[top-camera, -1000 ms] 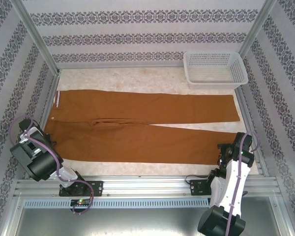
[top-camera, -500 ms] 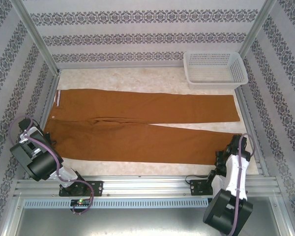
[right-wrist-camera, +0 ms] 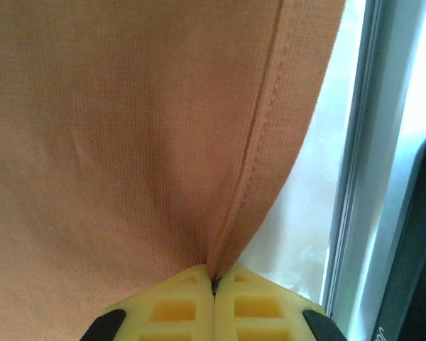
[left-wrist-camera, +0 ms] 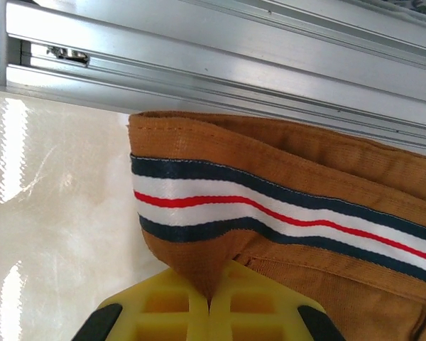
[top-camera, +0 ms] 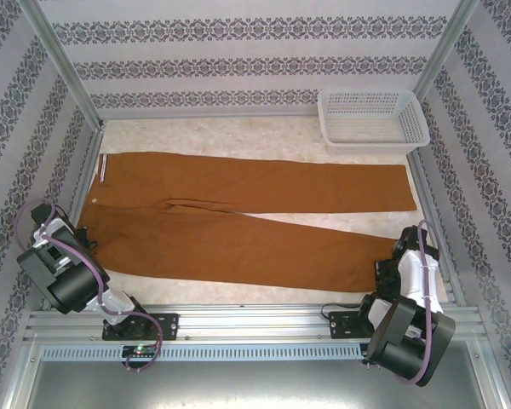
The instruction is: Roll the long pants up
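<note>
Rust-brown cloth long pants (top-camera: 238, 213): spread flat across pale marbled tabletop (top-camera: 238, 136); waistband toward 9 o'clock, leg ends toward 3 o'clock; far leg straight, near leg slanting toward 4 o'clock.
Handling, as judged: soft, limp and light; not fragile; woven surface unlikely to slip between pads; likely to sag and wrinkle wherever unsupported, so best kept taut between two holds.
Where to take hold: thickest edges, namely navy, white and red striped waistband lining (left-wrist-camera: 270, 206) and stitched leg hem (right-wrist-camera: 259, 142); corners rather than mid-panel, for an even roll.
Left hand (left-wrist-camera: 208, 298): yellow pads pressed together on waistband corner, near 8 o'clock on tabletop; cloth pinched into a small peak.
Right hand (right-wrist-camera: 214, 284): pads closed tight on near leg's hem corner, near 4 o'clock, beside aluminium side rail (right-wrist-camera: 355, 177).
Count: one pair of pants, two legs; one white plastic mesh basket (top-camera: 373, 119) at 1 o'clock, holding nothing visible, just beyond the far leg's end; two hands, both gripping cloth.
</note>
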